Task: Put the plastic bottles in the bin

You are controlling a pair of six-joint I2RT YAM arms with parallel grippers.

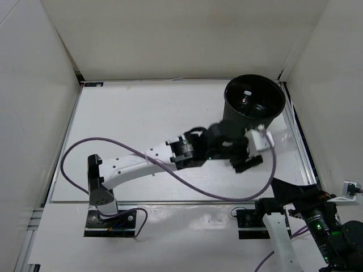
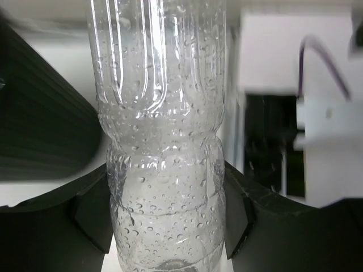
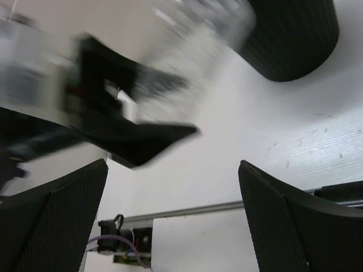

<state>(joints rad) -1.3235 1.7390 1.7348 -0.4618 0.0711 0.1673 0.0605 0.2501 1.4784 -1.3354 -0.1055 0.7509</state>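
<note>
My left gripper (image 1: 249, 152) is shut on a plain clear bottle (image 2: 161, 141) wet with droplets, which fills the left wrist view between the two black fingers (image 2: 91, 218). From above, the bottle (image 1: 258, 140) is held just in front of the black ribbed bin (image 1: 232, 116) at the back right, near its lower wall. Glints of clear plastic (image 1: 245, 101) show inside the bin. The bin's side also shows in the left wrist view (image 2: 39, 124) and the right wrist view (image 3: 295, 39). My right gripper (image 3: 173, 164) is open and empty, raised at the near right (image 1: 286, 195).
A purple cable (image 1: 113, 141) loops from the left arm over the white table. A metal rail (image 1: 170, 202) runs along the table's near edge. White walls enclose the table at the back and both sides. The right arm's base (image 1: 249, 218) sits at the near edge.
</note>
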